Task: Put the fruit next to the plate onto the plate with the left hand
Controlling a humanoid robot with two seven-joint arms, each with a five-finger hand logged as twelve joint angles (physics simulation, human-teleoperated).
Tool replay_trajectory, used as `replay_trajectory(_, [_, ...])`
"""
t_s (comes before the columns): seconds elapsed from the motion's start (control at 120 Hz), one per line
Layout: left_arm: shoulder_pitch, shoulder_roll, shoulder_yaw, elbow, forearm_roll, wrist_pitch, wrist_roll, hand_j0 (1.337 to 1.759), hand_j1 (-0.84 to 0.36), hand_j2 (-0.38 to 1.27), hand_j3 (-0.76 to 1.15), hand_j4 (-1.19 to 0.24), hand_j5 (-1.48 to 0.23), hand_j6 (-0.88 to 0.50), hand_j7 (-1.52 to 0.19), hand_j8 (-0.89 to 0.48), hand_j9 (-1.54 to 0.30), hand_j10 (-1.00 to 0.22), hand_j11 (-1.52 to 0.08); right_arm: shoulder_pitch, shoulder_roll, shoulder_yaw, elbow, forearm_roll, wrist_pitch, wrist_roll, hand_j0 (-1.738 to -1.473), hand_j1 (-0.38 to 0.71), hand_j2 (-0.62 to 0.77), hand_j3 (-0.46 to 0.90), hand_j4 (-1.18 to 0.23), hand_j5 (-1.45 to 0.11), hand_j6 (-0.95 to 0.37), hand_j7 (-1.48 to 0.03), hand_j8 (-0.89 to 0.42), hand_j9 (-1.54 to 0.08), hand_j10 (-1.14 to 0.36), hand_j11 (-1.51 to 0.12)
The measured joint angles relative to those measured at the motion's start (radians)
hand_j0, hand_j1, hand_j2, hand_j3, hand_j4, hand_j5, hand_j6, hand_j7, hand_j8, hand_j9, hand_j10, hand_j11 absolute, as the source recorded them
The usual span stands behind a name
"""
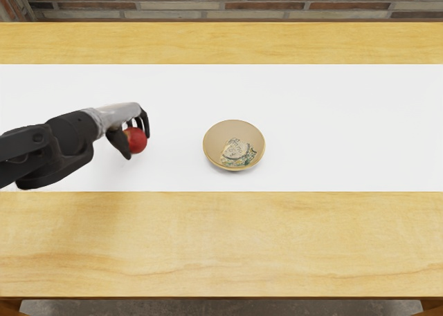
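Reaching in from the left edge of the frame, the left robot hand (129,127) curls its dark fingers around a small, round, glossy red apple (138,142), thumb beneath and fingers over the top. The apple is left of centre over the white runner (332,115) on the wooden table (221,240), apart from the tan, pattern-centred plate (217,135).

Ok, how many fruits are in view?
1. The fruit is gripped by the left robot hand, left of the plate. Another could hide behind that robot hand, but none shows.
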Motion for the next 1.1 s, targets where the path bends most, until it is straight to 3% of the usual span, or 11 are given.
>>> replay_trajectory(0.242, [-0.024,-0.005,-0.102,0.001,-0.159,-0.006,0.0,1.656,-0.3,0.35,0.0,-0.63,-0.88,-0.43,-0.85,-0.49,-0.85,-0.64,-0.85,0.001,0.0,0.0,0.0,0.0,0.0,0.0,-1.658,-0.33,0.0,0.0,-0.01,-0.02,-0.01,-0.02,-0.01,-0.02,-0.01,-0.02])
replay_trajectory(0.333, [-0.027,-0.049,-0.121,0.001,-0.184,-0.007,0.0,1.656,-0.3,0.37,0.0,-0.62,-0.87,-0.43,-0.85,-0.49,-0.84,-0.64,-0.84,0.001,0.0,0.0,0.0,0.0,0.0,0.0,-1.658,-0.33,0.0,0.0,-0.01,-0.02,-0.01,-0.02,-0.01,-0.02,-0.01,-0.02])
replay_trajectory(0.392, [-0.032,-0.066,-0.13,0.002,-0.191,-0.007,0.0,1.656,-0.27,0.29,0.0,-0.63,-0.87,-0.44,-0.85,-0.51,-0.84,-0.64,-0.84,0.001,0.0,0.0,0.0,0.0,0.001,0.0,-1.658,-0.33,0.0,0.0,-0.01,-0.02,-0.01,-0.02,-0.01,-0.02,-0.01,-0.02])
replay_trajectory(0.4, [-0.032,-0.071,-0.131,0.002,-0.192,-0.006,0.0,1.656,-0.29,0.37,0.0,-0.63,-0.87,-0.44,-0.85,-0.5,-0.84,-0.64,-0.84,0.001,0.0,0.0,0.0,0.0,0.001,0.0,-1.658,-0.33,0.0,0.0,-0.01,-0.02,-0.01,-0.02,-0.01,-0.02,-0.01,-0.02])
replay_trajectory(0.517, [-0.032,-0.105,-0.149,0.004,-0.2,-0.005,0.0,1.656,-0.25,0.27,0.0,-0.63,-0.86,-0.46,-0.85,-0.53,-0.84,-0.64,-0.84,0.001,0.0,0.0,0.0,0.0,0.001,0.0,-1.658,-0.33,0.0,0.0,-0.01,-0.02,-0.01,-0.02,-0.01,-0.02,-0.01,-0.02])
replay_trajectory(0.642, [-0.032,-0.173,-0.167,0.018,-0.202,-0.004,-0.001,1.656,-0.26,0.33,0.0,-0.63,-0.86,-0.47,-0.84,-0.52,-0.84,-0.64,-0.84,0.001,0.0,0.0,0.0,0.0,0.001,0.0,-1.658,-0.33,0.0,0.0,-0.01,-0.02,-0.01,-0.02,-0.01,-0.02,-0.01,-0.02])
replay_trajectory(0.775, [-0.042,-0.244,-0.179,0.057,-0.202,-0.005,0.0,1.656,-0.24,0.27,0.0,-0.63,-0.86,-0.48,-0.84,-0.54,-0.84,-0.63,-0.84,0.001,0.0,0.0,0.0,0.0,0.001,0.0,-1.658,-0.33,0.0,0.0,-0.01,-0.02,-0.01,-0.02,-0.01,-0.02,-0.01,-0.02])
replay_trajectory(1.1, [-0.07,-0.352,-0.18,0.208,-0.201,-0.003,-0.001,1.656,-0.29,0.34,0.0,-0.63,-0.85,-0.45,-0.84,-0.51,-0.84,-0.63,-0.84,0.001,0.0,0.0,0.0,0.0,0.0,0.0,-1.658,-0.33,0.0,0.0,-0.01,-0.02,-0.01,-0.02,-0.01,-0.02,-0.01,-0.02])
